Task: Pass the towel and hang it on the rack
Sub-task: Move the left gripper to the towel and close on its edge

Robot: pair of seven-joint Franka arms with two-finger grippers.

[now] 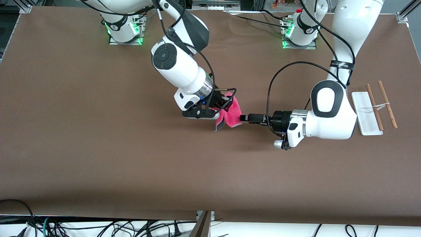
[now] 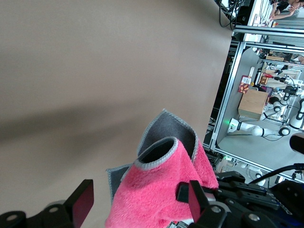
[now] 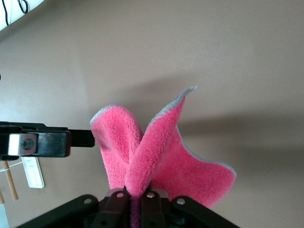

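The pink-red towel (image 1: 232, 115) hangs bunched over the middle of the table, pinched in my shut right gripper (image 1: 225, 105). The right wrist view shows its fingers closed on a fold of the towel (image 3: 161, 156), with the gripper (image 3: 134, 197) at the cloth's lower end. My left gripper (image 1: 243, 118) lies level and points at the towel from the left arm's end. It is open, with the towel (image 2: 156, 190) between its spread fingers (image 2: 197, 202) and the grey reverse showing above. The left gripper (image 2: 139, 204) is not closed on the cloth.
The rack (image 1: 365, 113) lies at the left arm's end of the table. It has a white base and two brown rods (image 1: 387, 103) joined by a white crosspiece. It also shows small in the right wrist view (image 3: 33, 173). Brown tabletop (image 1: 131, 148) lies all around.
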